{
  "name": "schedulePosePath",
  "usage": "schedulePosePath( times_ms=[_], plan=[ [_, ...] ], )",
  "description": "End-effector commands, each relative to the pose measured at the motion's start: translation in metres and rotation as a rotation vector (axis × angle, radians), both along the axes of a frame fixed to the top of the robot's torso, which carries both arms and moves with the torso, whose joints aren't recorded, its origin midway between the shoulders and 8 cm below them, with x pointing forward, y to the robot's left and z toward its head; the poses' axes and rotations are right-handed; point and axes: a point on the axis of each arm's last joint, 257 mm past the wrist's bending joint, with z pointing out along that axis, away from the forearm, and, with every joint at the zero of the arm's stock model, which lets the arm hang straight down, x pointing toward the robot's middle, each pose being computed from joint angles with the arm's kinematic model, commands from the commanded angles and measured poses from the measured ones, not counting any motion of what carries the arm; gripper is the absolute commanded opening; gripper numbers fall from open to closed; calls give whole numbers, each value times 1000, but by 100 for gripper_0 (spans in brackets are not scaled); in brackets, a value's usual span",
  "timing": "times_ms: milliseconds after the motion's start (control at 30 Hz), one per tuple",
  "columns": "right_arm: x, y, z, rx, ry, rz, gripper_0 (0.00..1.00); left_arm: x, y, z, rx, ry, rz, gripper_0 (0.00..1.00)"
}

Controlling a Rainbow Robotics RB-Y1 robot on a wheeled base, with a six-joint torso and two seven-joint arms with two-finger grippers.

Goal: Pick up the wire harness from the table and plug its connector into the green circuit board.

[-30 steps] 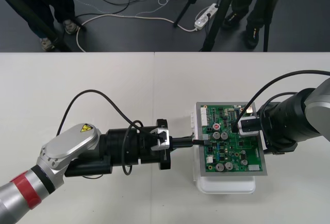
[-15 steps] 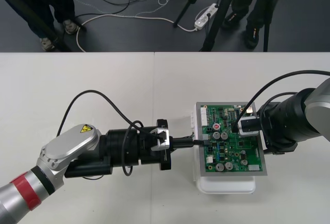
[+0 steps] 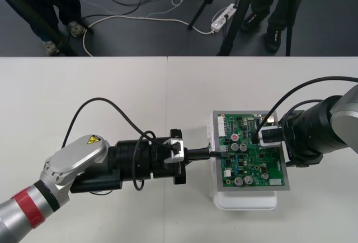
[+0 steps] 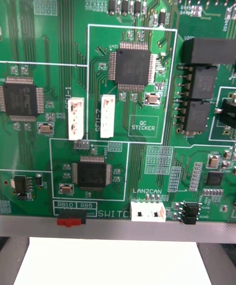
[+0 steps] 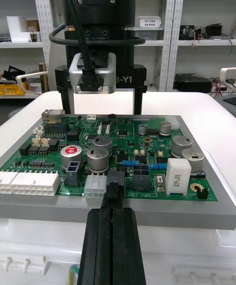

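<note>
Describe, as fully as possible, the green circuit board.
The green circuit board lies flat on a white base, framed in grey. It carries silver capacitors, black chips and white connectors. The left gripper, fingers shut on a black plug, holds it at the board's left edge beside one white connector; seating is unclear. The right gripper hangs over its right side.

The green circuit board [image 3: 254, 162] is laid flat on a white base [image 3: 246, 201], on the worktop's right half, nearer its front edge. The wire harness's black plug [image 5: 114, 188] is held level between the closed fingers of the left gripper [image 5: 112, 212]. It is set against the board's left edge, beside 1 white connector [image 5: 95, 186]. Whether it is seated cannot be told.
</note>
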Motion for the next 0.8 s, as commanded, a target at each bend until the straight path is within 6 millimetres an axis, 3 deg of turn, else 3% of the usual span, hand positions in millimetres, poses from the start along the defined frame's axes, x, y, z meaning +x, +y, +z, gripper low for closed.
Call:
schedulePosePath(
  times_ms=[33, 800],
  plan=[
    [0, 5, 6, 9, -20, -1, 100, -11, -25, 14, -37, -67, 1, 0],
    [-2, 14, 6, 43, -9, -14, 100, -16, -34, 10, -35, -56, -2, 0]
  ],
)
